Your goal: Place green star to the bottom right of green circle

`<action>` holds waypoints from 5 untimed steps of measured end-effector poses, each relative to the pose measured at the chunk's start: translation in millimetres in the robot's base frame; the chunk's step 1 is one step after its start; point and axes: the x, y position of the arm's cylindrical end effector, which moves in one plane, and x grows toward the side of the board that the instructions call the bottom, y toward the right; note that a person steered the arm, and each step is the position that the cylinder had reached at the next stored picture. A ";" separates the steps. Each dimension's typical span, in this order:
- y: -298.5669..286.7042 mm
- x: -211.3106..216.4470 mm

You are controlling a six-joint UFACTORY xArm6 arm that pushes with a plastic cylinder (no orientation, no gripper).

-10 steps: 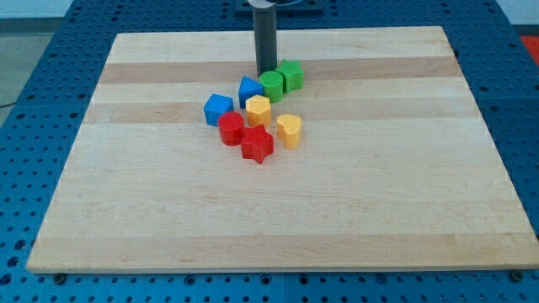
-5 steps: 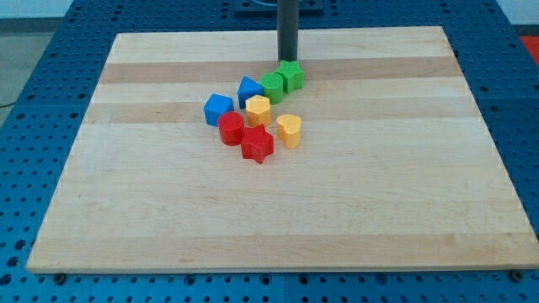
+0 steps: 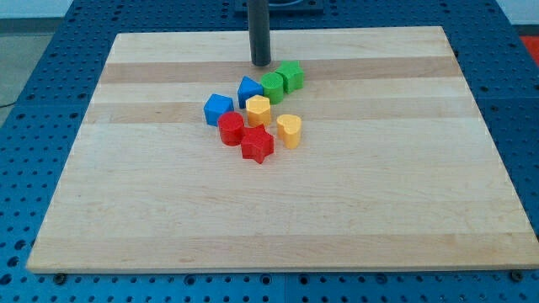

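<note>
My tip (image 3: 261, 64) rests on the wooden board (image 3: 404, 185), touching nothing — just up-left of the green circle (image 3: 272, 85), which touches the green star (image 3: 291, 75).

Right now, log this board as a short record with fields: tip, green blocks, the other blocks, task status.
tip: my tip rests on the wooden board, above-left of the greens, touching no block
green star: at the cluster's top right
green circle: touching the star, to its lower left
other blocks: blue pair, yellow hexagon, yellow heart, red cylinder, red star
task status: not done; star sits upper right of circle
</note>
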 end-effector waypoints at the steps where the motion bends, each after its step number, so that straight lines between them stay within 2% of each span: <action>1: 0.0 7.9; 3: 5.8 18.6; 5: 45.0 23.3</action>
